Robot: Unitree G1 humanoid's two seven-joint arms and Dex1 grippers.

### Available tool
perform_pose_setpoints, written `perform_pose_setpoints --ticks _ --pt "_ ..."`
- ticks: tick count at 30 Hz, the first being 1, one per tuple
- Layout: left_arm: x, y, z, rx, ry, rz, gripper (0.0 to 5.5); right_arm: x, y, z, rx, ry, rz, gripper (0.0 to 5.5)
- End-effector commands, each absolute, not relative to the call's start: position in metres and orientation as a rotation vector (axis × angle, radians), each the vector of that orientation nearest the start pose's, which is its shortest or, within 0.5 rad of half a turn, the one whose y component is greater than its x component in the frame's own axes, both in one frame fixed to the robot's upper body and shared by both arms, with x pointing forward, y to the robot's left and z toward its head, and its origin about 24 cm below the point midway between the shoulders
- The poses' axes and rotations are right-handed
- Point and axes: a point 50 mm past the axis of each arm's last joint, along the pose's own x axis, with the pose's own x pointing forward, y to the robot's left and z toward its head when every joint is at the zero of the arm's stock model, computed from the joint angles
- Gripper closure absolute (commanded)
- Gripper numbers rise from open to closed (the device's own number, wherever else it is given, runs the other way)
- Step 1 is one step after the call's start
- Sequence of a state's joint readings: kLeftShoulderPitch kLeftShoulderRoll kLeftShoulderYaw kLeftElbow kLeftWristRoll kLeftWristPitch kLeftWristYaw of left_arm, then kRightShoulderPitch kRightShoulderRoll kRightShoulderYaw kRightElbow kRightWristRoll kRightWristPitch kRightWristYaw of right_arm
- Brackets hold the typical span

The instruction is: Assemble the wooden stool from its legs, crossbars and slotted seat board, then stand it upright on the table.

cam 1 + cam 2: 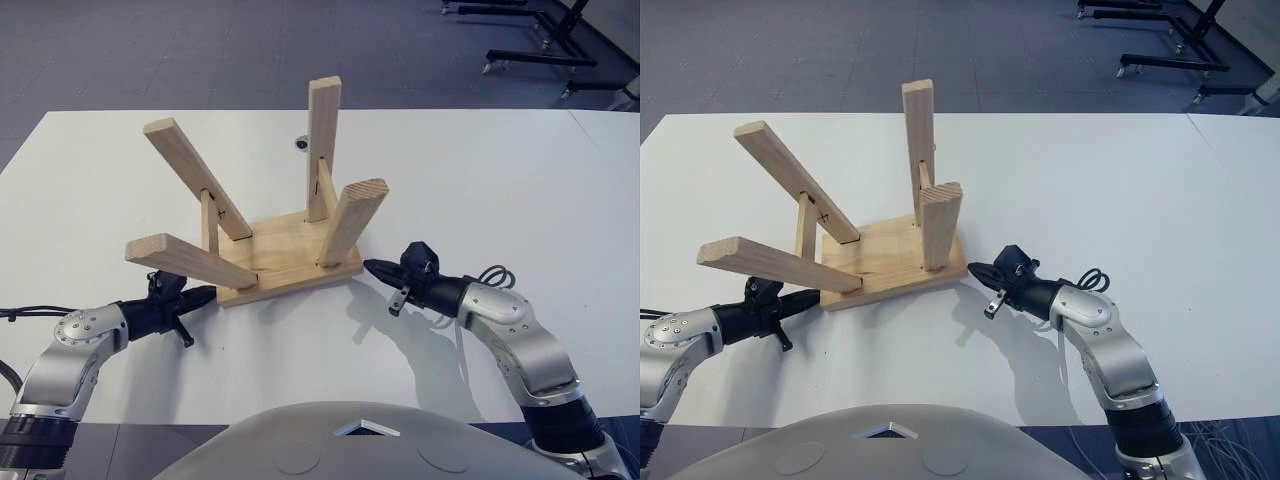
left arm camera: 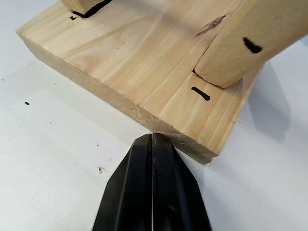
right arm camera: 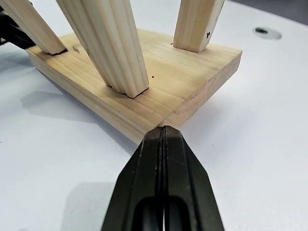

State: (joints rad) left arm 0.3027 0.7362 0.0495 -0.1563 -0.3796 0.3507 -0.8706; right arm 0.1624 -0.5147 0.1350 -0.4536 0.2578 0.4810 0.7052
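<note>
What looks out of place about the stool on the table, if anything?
The stool is upside down: its seat board is tilted, its right end raised off the table, with four legs pointing up and splaying outward. The left gripper and right gripper, both shut, sit at the board's near corners.

Looks like a lab or test room: a plain white desk [image 1: 520, 180] is set on grey carpet [image 1: 200, 50], with wheeled black equipment stands [image 1: 540, 45] parked behind.
</note>
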Motion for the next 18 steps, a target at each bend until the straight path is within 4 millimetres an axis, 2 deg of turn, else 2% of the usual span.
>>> perform_pose_setpoints --ticks 1,7,12,16,18 --pt "0.174 0.249 0.038 0.08 0.57 -0.811 5.47 0.193 -0.148 0.074 -0.132 0.3 0.971 5.5" --pt "0.178 0.261 0.038 0.064 0.556 -0.767 5.47 0.194 -0.152 0.069 -0.129 0.317 0.955 5.5" --pt "0.175 0.273 0.041 0.181 0.599 -0.734 5.47 0.194 -0.163 0.063 -0.118 0.339 0.917 5.5" --pt "0.162 0.265 0.046 0.268 0.617 -0.719 5.47 0.199 -0.184 0.056 -0.162 0.36 0.864 5.5" --pt "0.161 0.259 0.05 0.304 0.615 -0.737 5.47 0.2 -0.194 0.054 -0.162 0.337 0.809 5.5"
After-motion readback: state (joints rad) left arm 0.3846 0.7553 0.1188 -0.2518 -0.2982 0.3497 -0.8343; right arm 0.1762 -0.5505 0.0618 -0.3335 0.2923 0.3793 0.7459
